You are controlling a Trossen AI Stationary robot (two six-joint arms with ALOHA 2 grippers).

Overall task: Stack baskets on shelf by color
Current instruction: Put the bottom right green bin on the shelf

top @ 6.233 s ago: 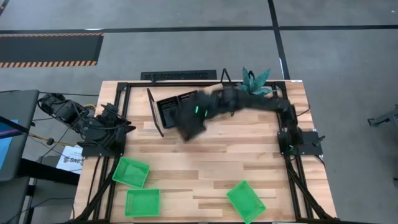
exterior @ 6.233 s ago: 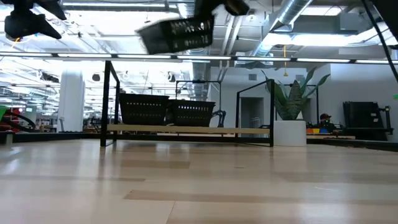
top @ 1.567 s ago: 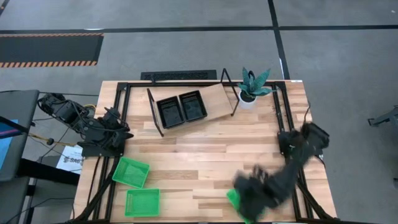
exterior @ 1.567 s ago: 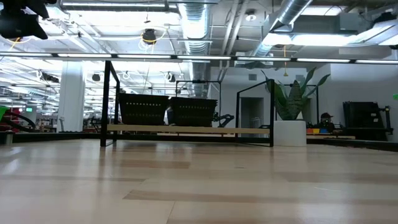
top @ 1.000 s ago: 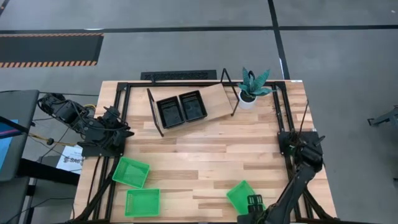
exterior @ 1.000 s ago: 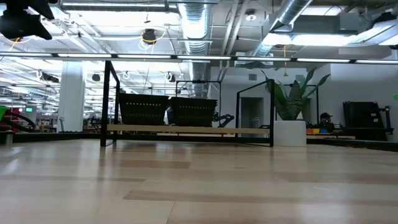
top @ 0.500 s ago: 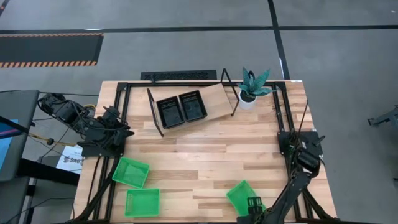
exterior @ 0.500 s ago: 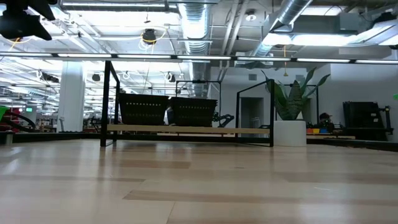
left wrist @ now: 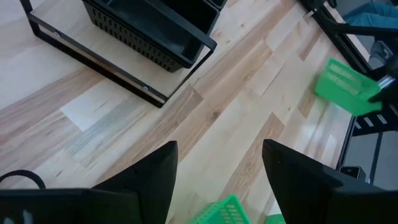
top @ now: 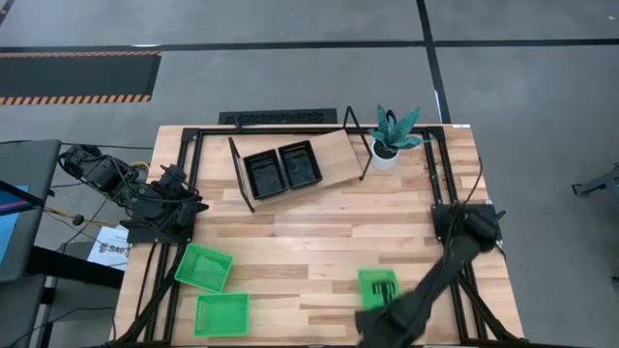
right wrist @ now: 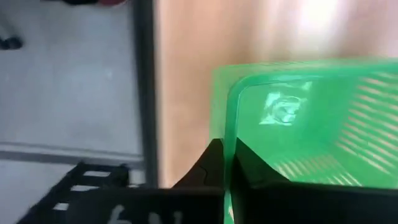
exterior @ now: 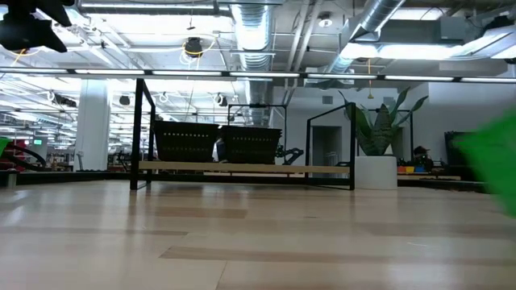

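The right gripper (right wrist: 225, 163) is pinched on the rim of a green basket (top: 378, 288) at the table's near edge, well apart from the shelf (top: 300, 166). From the jaws, the shelf's bare board end beside the black baskets (top: 281, 168) lies across open planks; nothing intervenes. Left gripper (left wrist: 219, 167), spread, waits nearer the shelf, with two more green baskets (top: 203, 267) just beside it.

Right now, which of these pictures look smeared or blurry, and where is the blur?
In the high view, the right gripper and its arm are smeared, while the green basket it holds stays fairly crisp. In the low view that basket is only a soft green smudge at the right edge. In the right wrist view the basket's rim is hazy. The left wrist view is sharp on the black baskets.
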